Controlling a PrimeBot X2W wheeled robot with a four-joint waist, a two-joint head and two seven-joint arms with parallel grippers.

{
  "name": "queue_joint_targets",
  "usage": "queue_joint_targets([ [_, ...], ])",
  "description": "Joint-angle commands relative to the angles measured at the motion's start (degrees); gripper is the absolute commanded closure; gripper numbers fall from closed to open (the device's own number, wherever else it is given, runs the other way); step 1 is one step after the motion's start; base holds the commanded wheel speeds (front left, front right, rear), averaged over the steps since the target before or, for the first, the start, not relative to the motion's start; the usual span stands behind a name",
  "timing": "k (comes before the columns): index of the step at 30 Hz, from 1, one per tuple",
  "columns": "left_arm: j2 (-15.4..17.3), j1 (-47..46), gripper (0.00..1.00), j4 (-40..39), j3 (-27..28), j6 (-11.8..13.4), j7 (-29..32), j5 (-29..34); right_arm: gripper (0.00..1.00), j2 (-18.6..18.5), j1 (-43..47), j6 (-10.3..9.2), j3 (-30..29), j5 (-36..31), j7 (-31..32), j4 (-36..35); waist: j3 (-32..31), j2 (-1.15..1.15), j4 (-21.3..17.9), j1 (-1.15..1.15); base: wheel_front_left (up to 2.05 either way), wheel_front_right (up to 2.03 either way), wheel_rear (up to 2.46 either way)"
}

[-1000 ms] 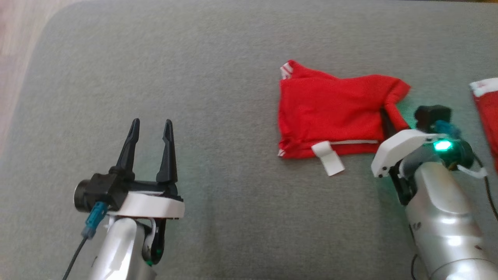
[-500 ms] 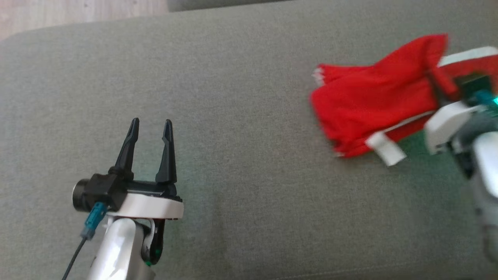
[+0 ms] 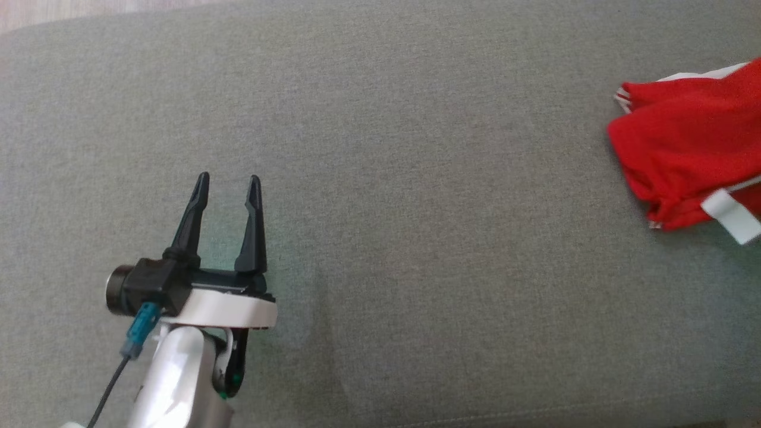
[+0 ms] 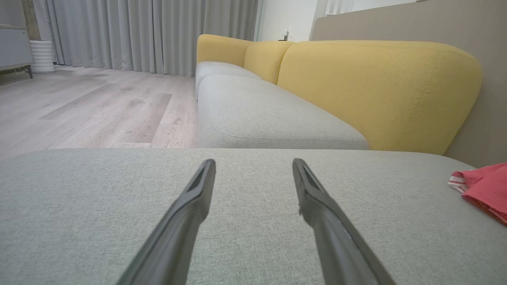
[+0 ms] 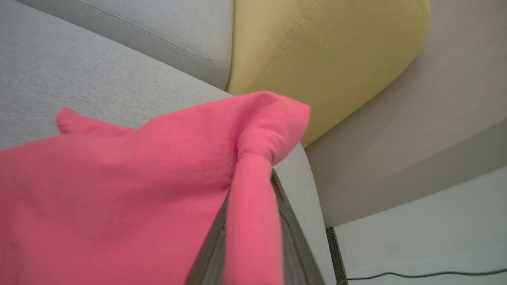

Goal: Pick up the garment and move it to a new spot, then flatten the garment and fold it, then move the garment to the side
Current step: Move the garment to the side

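The garment [image 3: 684, 148] is red with white trim and a white tag, and it lies bunched at the far right edge of the head view on the grey cushion [image 3: 416, 267]. My right gripper [image 5: 253, 186] is shut on a twisted fold of the garment [image 5: 119, 190], whose cloth drapes over its dark fingers [image 5: 287, 225] near the cushion's end. My left gripper [image 3: 229, 178] hovers open over bare cushion at the lower left, far from the cloth. Beyond its spread fingers in the left wrist view [image 4: 253, 162], the garment's striped corner [image 4: 485, 190] shows at the right.
Yellow backrests [image 4: 376, 91] rise behind the grey seats, and one [image 5: 317, 51] stands just past the held cloth. Wooden floor [image 4: 79, 107] and grey curtains lie beyond the cushion's far edge. A dark cable [image 5: 416, 274] runs along the floor past the cushion's end.
The head view has shifted. The right gripper has dragged the garment to the right, away from the left gripper, and the right arm has left that view. The left gripper stays open.
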Motion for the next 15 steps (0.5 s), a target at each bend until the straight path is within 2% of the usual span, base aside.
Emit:
queue_joint_targets([
  [1,0.29,-1.40,0.00,-1.48,2.53,-0.39,-0.29,0.62,1.00,-2.78,-0.83,-0.05,-0.75,-0.53,-0.53,-0.89,-0.01,0.00,-0.06,0.00,0.00,0.00,0.00],
  [7,0.29,-0.98,0.00,-1.74,3.39,-0.83,-0.29,1.23,1.00,-2.52,-1.62,-0.05,-5.02,-1.84,-1.05,2.03,0.54,0.00,-0.23,0.00,0.00,0.00,0.00],
  [14,0.29,-0.90,0.00,-1.70,4.06,-1.13,-0.29,1.70,1.00,-0.64,-2.21,-0.05,-7.10,-2.97,-2.41,2.40,1.19,0.00,-0.61,0.00,0.00,0.00,0.00],
  [15,0.29,-0.92,0.00,-1.62,4.02,-1.17,-0.29,1.68,0.66,-0.07,-2.22,-0.05,-7.64,-2.99,-2.22,2.62,1.15,0.00,-0.62,0.00,0.00,0.00,0.00],
])
